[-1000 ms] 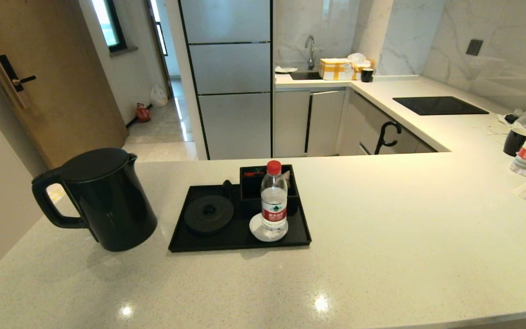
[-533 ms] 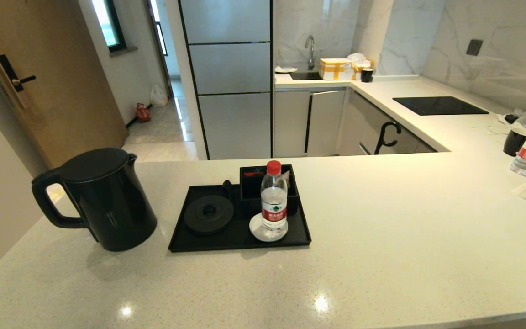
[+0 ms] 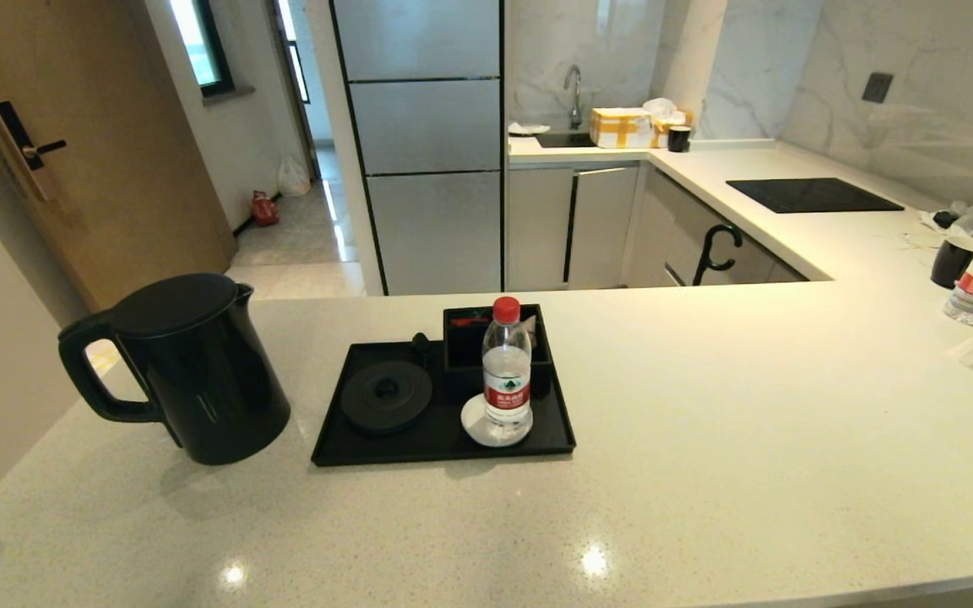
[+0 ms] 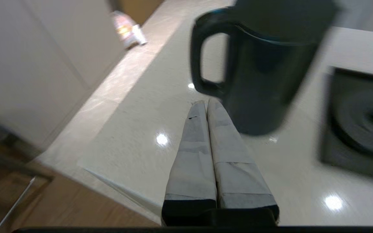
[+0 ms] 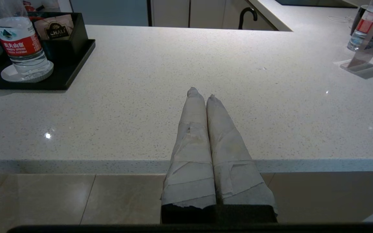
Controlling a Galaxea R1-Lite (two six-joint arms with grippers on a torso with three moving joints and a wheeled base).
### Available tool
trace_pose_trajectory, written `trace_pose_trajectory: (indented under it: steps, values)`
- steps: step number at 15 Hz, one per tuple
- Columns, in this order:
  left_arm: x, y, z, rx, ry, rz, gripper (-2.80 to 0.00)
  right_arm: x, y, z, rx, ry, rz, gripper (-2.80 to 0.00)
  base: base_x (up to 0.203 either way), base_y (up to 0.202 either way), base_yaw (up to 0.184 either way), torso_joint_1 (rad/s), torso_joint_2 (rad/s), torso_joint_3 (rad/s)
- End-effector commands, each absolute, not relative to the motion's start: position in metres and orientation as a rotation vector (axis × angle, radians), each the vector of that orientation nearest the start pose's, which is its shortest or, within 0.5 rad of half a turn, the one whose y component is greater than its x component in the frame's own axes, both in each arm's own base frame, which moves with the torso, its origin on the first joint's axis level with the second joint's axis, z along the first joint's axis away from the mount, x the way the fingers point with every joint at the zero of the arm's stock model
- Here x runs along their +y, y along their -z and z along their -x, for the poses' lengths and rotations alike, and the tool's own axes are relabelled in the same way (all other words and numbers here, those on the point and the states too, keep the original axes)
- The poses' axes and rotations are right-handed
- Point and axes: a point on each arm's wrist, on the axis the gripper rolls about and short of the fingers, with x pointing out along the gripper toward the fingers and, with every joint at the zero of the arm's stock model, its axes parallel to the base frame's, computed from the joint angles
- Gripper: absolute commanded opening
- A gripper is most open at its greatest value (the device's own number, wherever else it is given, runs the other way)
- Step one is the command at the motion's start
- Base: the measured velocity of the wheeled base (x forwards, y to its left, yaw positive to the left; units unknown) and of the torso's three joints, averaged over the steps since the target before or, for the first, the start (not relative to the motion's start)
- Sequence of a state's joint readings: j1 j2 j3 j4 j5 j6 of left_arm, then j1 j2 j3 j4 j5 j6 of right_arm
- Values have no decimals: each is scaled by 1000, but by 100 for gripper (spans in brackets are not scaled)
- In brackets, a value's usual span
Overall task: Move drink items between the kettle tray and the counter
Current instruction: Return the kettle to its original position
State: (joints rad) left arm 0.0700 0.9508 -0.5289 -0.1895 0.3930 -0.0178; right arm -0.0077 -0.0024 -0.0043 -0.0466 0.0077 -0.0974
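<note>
The left gripper (image 4: 206, 103), fingers pressed together and empty, is closing on the black kettle (image 4: 264, 64) standing on the counter (image 3: 706, 473) just ahead; it must open for the handle.

kettle (image 3: 191, 371) left of tray (image 3: 351, 447), bottle (image 3: 506, 371) on tray
</note>
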Motion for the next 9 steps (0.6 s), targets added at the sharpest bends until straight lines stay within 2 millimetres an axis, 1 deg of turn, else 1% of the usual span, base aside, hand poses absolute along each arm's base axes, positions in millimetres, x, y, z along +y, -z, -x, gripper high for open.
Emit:
trace_pose_trajectory:
  steps: [1,3,4,5,6,8,9]
  values:
    - [27,-193,-173,313,-522,-33,-280,0,-81,23,-51,2,99,-280,0,0,0,0,0,0]
    - [41,-176,-204,280,-596,-24,-280,0,-81,23,-51,2,99,-280,0,0,0,0,0,0]
    - [48,-174,-212,234,-636,-15,-280,0,-81,23,-51,2,99,-280,0,0,0,0,0,0]
    - [53,-169,-217,229,-655,-13,-280,0,-81,23,-51,2,99,-280,0,0,0,0,0,0]
    - [59,-158,-227,250,-674,-14,-280,0,-81,23,-51,1,99,-280,0,0,0,0,0,0]
    - [70,-144,-240,249,-706,-12,-280,0,-81,23,-51,2,99,-280,0,0,0,0,0,0]
    - [74,-133,-247,262,-716,-14,-280,0,-81,23,-51,2,99,-280,0,0,0,0,0,0]
